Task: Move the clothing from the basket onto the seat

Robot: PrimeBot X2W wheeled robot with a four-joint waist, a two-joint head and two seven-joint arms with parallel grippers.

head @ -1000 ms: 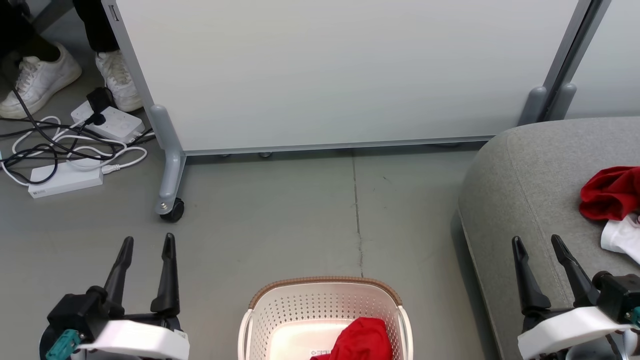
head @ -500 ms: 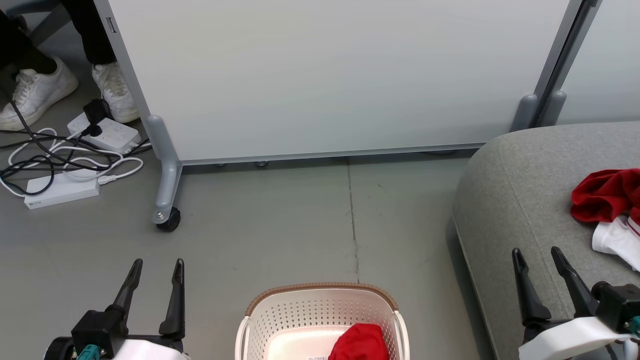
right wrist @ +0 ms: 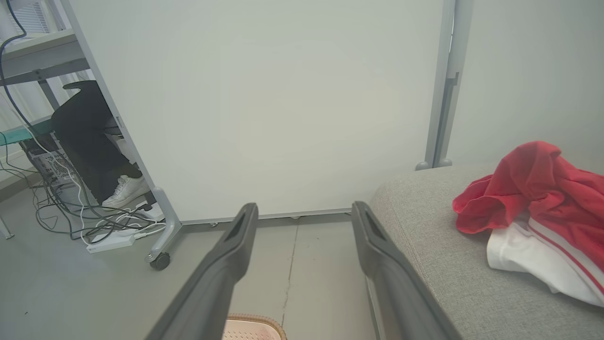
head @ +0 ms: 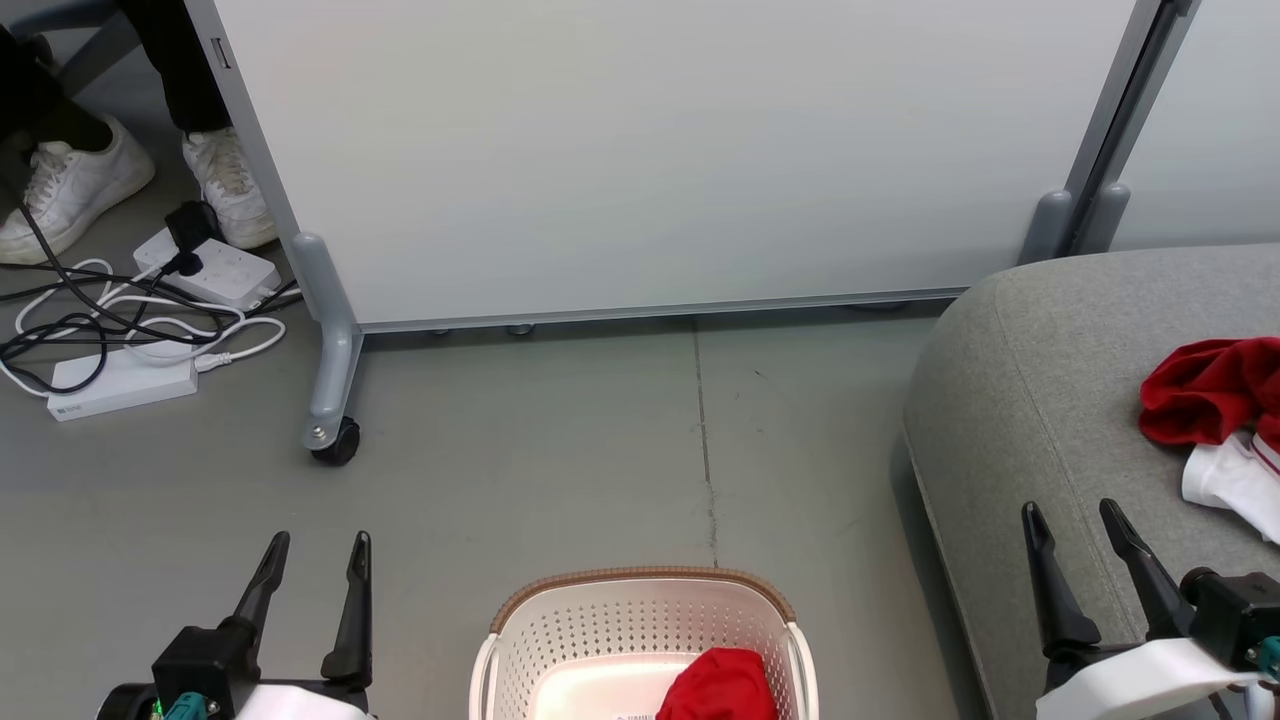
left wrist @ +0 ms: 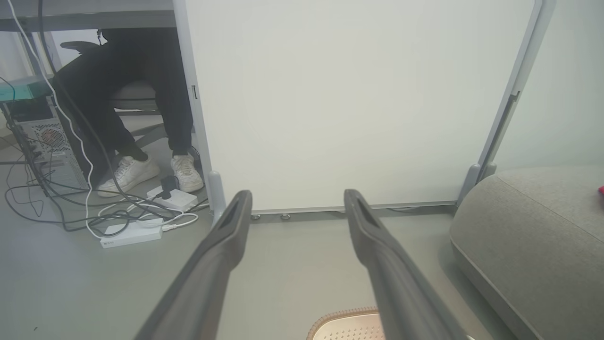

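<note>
Left pincer [head: 320,542] and right pincer [head: 1070,512] both gape empty, flanking the basket [head: 640,580], likely poised to reach in: red clothing [head: 722,682] lies inside, another garment [head: 1205,385] already on the seat [head: 1040,380], right.

One basket [head: 640,578]; one seat [head: 1040,400]; two heaps of clothing, a red heap [head: 722,685] in the basket and a red-and-white heap [head: 1215,400] on the seat; two grippers, the left gripper [head: 320,545] and the right gripper [head: 1070,512]; two partition panels [head: 650,150] [head: 1210,130]; one caster [head: 340,440]; one seated person [left wrist: 127,94] in two white sneakers [head: 70,185] [head: 228,185]; two white power strips [head: 125,380] [head: 225,270]; one computer tower [left wrist: 45,141].
</note>
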